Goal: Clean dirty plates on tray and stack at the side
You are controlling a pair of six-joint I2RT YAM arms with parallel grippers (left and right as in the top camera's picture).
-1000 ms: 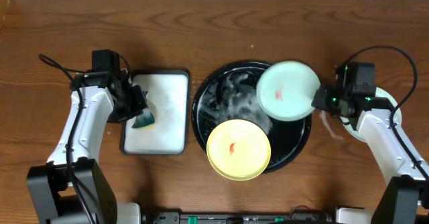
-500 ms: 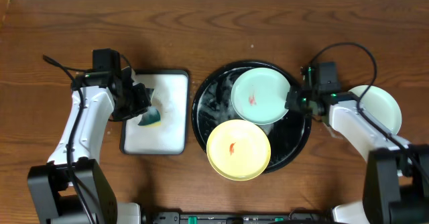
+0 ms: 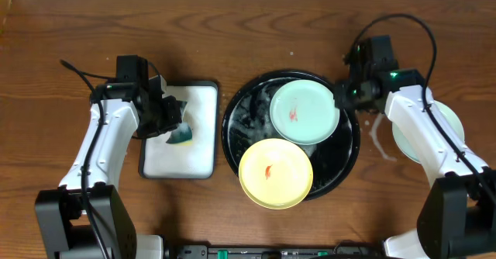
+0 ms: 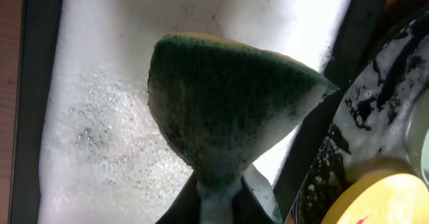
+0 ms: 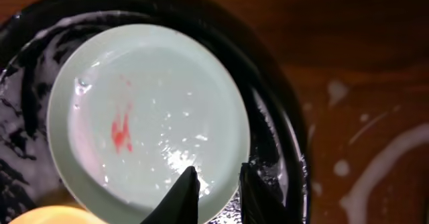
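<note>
The wooden table (image 3: 62,26) carries the whole set-up. The round black tray (image 3: 229,139) stands at its centre, streaked with foam. A white rectangular tray (image 3: 198,96), also foamy, lies just beside it to the left.

Two dirty plates rest in the black tray. A mint-green plate (image 3: 304,112) lies at the upper right and a yellow plate (image 3: 275,174) at the lower edge, each marked with a red smear. A third pale plate (image 3: 454,124) is seen on the table at the right, largely hidden by the right arm; whether it bears a smear cannot be told.

A green-and-yellow sponge (image 4: 228,110) is held over the white tray, pinched tightly in the closed left gripper (image 3: 169,118). The right gripper (image 5: 218,194) is seen at the mint-green plate's right rim with its fingers a little apart and nothing clamped between them.

The step in hand is judged to be the presenting of the mint-green plate for scrubbing. The next move would call for the sponge to be brought across onto the smear, with the plate steadied at its rim.
</note>
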